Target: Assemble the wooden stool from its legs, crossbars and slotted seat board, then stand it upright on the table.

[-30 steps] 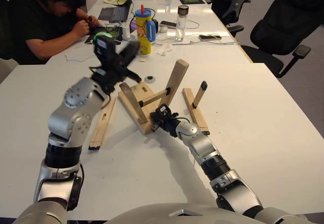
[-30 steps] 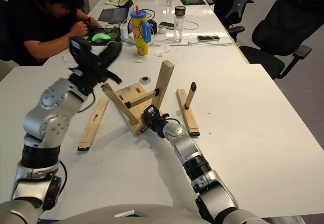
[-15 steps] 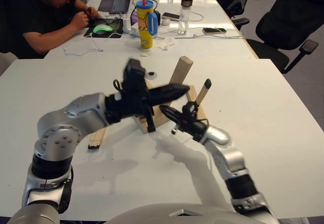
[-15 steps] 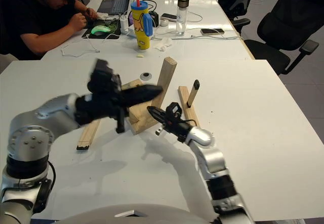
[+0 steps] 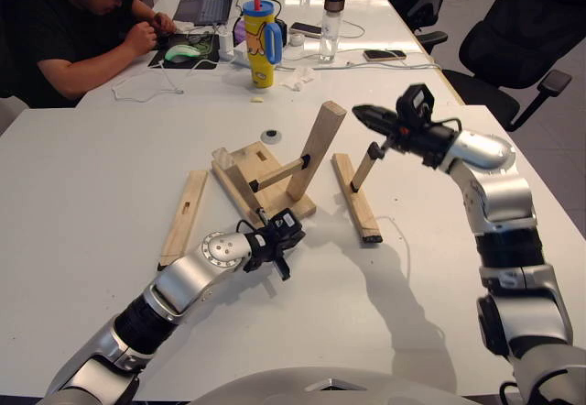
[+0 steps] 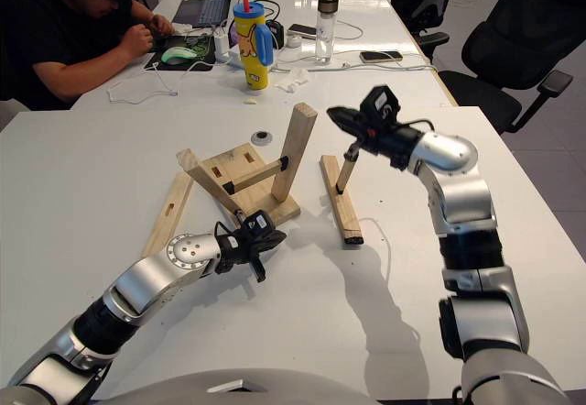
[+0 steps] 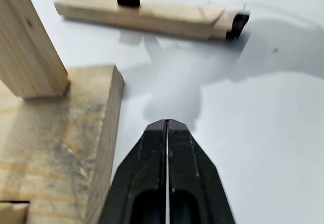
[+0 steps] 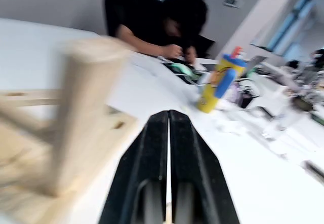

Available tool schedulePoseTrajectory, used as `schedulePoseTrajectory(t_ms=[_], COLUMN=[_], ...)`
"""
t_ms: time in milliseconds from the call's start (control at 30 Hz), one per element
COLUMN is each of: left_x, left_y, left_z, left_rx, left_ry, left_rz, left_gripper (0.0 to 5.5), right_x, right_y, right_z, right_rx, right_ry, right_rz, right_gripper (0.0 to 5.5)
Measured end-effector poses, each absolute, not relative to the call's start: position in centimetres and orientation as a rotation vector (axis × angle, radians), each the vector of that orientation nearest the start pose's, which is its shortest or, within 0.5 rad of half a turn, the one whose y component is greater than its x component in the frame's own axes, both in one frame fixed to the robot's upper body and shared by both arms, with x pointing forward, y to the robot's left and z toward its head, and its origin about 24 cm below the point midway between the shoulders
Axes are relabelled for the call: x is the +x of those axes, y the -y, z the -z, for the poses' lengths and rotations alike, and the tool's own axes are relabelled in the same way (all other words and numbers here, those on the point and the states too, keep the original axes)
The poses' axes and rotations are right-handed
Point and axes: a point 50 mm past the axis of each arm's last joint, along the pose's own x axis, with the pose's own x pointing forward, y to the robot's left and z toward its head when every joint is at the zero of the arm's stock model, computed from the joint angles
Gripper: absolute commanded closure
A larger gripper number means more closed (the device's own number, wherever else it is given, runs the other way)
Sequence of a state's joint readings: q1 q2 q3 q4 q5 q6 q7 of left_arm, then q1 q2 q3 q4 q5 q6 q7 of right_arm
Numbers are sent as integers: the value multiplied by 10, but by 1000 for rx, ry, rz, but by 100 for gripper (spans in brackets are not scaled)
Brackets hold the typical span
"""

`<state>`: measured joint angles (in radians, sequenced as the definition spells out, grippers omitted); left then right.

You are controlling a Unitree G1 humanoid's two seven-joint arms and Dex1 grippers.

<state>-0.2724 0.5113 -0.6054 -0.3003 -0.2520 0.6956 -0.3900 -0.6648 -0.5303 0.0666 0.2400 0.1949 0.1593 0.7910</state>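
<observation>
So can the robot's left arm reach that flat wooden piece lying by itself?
Probably yes. The left gripper is shut on nothing beside the seat board, and the loose wooden piece lies just to its left with the seat board's near corner between.

Both head views look forward and down over the surface point(image 5: 92, 167), sharing the half-built stool point(image 5: 316, 148), while each wrist view looks close along its arm's tip: left claw point(image 7: 166, 123) low beside the seat board point(image 7: 55, 133), right claw point(image 8: 168, 114) raised toward the yellow cup point(image 8: 215, 84).
</observation>
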Motion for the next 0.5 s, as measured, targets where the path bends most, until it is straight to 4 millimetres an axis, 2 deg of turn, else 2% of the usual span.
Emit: schedulePoseTrajectory(t_ms=[100, 167, 267, 500], left_x=[234, 237, 239, 245], left_y=[-84, -84, -86, -103], left_z=[-45, -44, -43, -47], left_rx=[443, 467, 489, 551], left_ry=[-496, -496, -503, -521], left_rz=[958, 950, 950, 923], left_gripper=[549, 549, 549, 549], right_x=[364, 369, 368, 356], right_y=[165, 150, 128, 109], right_z=[-170, -168, -172, -167], right_rx=[-456, -458, -467, -453], right_ry=[83, 117, 175, 198], right_rz=[-796, -883, -1042, -1235], right_gripper=[550, 550, 550, 550])
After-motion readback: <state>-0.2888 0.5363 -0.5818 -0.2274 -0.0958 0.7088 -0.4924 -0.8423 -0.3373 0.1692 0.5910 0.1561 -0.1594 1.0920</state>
